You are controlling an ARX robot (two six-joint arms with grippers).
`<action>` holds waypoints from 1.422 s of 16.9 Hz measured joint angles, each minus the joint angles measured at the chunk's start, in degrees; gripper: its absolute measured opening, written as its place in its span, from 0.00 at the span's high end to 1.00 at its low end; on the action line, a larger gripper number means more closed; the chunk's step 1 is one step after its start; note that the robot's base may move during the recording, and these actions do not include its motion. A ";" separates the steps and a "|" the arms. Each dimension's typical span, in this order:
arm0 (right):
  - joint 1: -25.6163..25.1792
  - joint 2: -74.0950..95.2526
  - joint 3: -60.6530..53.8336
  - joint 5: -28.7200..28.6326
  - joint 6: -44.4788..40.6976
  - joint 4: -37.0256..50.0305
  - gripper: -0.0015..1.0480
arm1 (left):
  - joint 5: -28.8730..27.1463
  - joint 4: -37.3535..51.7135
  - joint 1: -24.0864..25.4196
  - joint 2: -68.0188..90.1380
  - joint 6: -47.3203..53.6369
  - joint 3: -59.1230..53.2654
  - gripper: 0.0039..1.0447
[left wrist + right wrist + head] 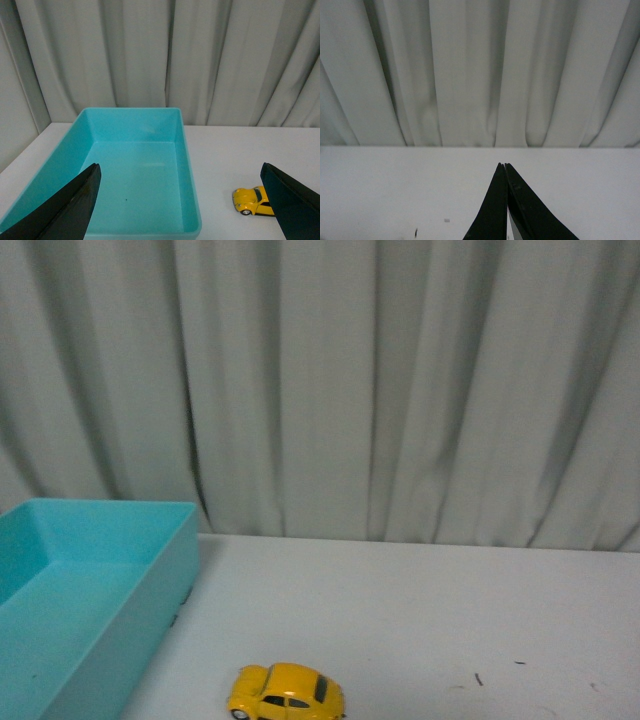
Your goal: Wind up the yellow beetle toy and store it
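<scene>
The yellow beetle toy (286, 693) stands on its wheels on the white table near the front edge, to the right of the turquoise bin (150, 580). In the left wrist view the toy (251, 200) is partly hidden behind one black finger. My left gripper (180, 200) is open wide and empty, held above the near end of the bin (187, 165), whose inside shows nothing in it. My right gripper (503, 167) is shut on nothing, its tips together above bare table. Neither gripper shows in the front view.
Grey-white curtains hang behind the white table (450, 610). A few small dark specks (478, 679) lie on the tabletop to the right of the toy. A small pale scrap (447, 220) lies on the table in the right wrist view.
</scene>
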 joint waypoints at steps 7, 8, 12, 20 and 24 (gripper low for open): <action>-0.02 -20.20 -6.32 0.02 0.00 -17.03 0.98 | 0.00 0.00 0.00 0.02 0.00 0.00 0.06; -0.02 -22.95 -6.47 0.04 0.00 -18.99 0.98 | 0.00 -0.02 0.00 0.02 0.00 0.00 0.06; -0.02 -34.47 -6.82 0.02 0.00 -29.40 0.98 | 0.00 -0.02 0.00 0.00 0.00 0.00 0.06; -0.02 -52.24 -6.82 0.04 0.02 -46.73 0.98 | 0.00 0.00 0.00 0.02 0.00 0.00 0.06; -0.02 -58.77 -6.80 0.02 0.02 -55.84 0.98 | 0.02 0.00 0.00 0.00 0.00 0.00 0.06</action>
